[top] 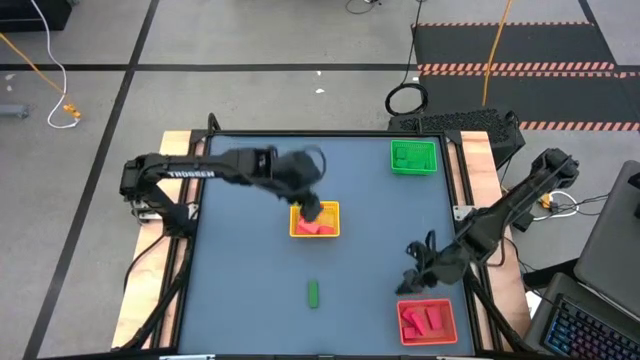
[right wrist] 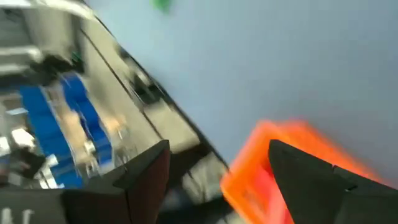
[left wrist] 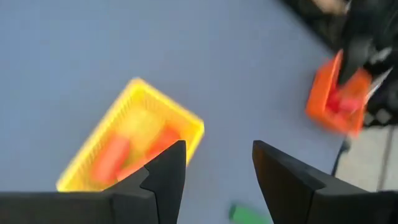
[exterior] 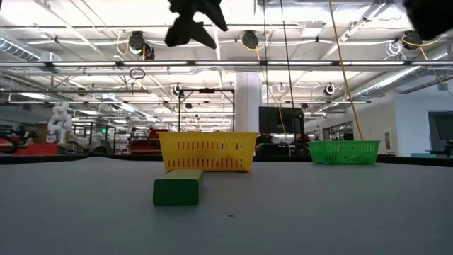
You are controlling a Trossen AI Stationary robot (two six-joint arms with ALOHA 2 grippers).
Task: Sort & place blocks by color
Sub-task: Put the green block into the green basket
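The left arm reaches from the left edge of the table [top: 240, 290] toward its middle, elbow bent, and its wrist hangs over the yellow tray [top: 315, 220]. The left gripper [left wrist: 217, 180] is raised above that tray; its two dark fingers stand apart with bare table showing between them and nothing held. In the yellow tray lie several orange-red blocks [top: 312, 228], pressed close together near its middle.

The right arm comes in from the right edge and slants down toward the near right corner. The right gripper [right wrist: 217, 180] hovers just above the orange tray [top: 428, 320], at the tray's far edge, with its fingers spread wide and empty. Inside the orange tray lie red blocks [top: 424, 318], side by side; how many I cannot tell.

One green block [top: 313, 293], a short bar, lies alone on the table near the front edge, between the yellow tray and that edge, well apart from both grippers. In the low view it lies flat in front of the yellow tray, one end facing the camera.

The green tray [top: 414, 157] sits near the far right corner; what it holds cannot be made out
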